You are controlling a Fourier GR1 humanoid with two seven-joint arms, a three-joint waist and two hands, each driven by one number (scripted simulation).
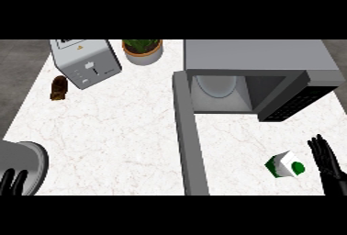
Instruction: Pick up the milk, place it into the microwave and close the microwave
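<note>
A small white and green milk carton point(285, 165) stands on the marble counter point(115, 133) at the lower right, in front of the microwave. My right hand point(330, 164) is just right of the carton with straight fingers, apart from it. The grey microwave point(261, 78) sits at the upper right with its cavity showing a white turntable plate point(218, 86). Its door point(188, 137) is swung wide open toward me, left of the carton. My left hand point(13, 182) rests at the lower left corner with fingers up.
A silver toaster point(85, 62) stands at the back left with a brown pastry-like item point(59, 87) beside it. A potted green plant point(143, 49) sits at the back centre. The counter's left edge runs along the dark floor.
</note>
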